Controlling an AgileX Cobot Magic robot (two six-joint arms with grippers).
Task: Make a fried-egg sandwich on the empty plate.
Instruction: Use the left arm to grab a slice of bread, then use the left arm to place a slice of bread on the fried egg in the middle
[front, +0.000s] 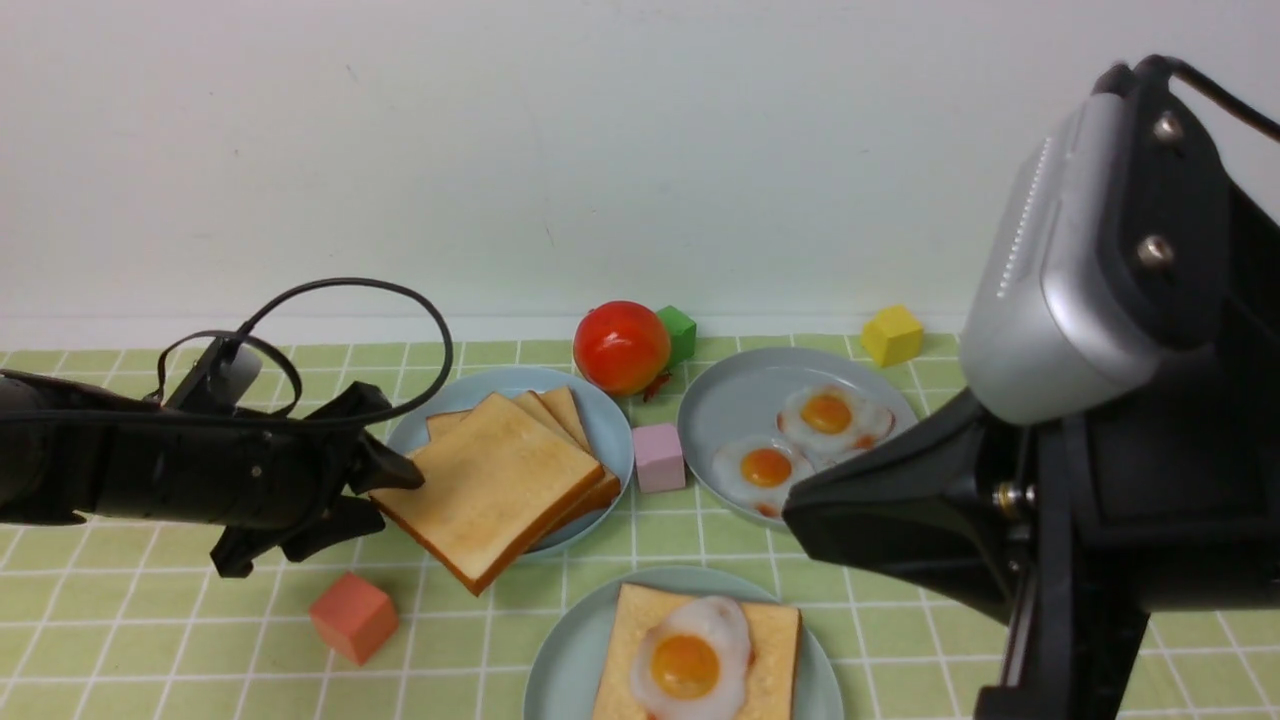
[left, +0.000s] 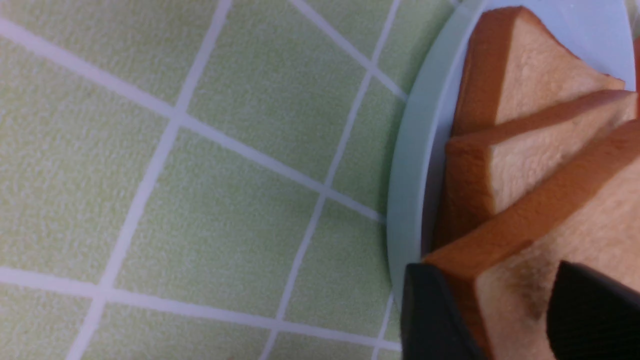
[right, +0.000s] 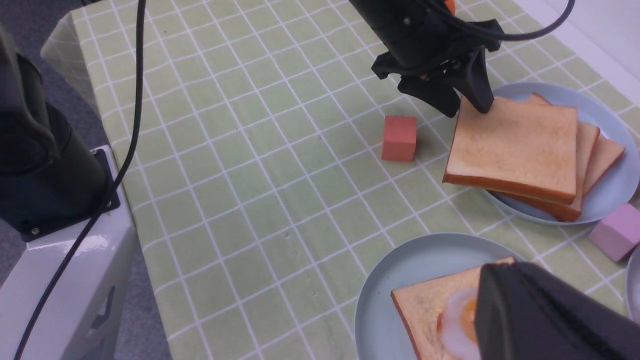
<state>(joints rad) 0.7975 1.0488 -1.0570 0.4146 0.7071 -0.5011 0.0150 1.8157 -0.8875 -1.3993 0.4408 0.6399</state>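
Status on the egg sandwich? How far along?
Done: one square golden toast slice lies on the near pale aqua-green plate, glossy fried egg on top. In hand: the left gripper straddles a corner of the top slice of the stack; a firm grip isn't clear. Left: carry it over, cap the egg.

The checked green tablecloth (front: 150, 620) bears three plates (front: 570, 650) (front: 470, 390) (front: 740, 400), a tomato (front: 621, 347) and four blocks (front: 353, 617) (front: 659, 457) (front: 680, 332) (front: 892, 335).

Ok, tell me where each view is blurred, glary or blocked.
Front view: right arm blocks the right side, glare on its silver casing. Left wrist view: grid lines bow, toast slices soft. Right wrist view: crisp, dark right fingers blurred over the fried egg.
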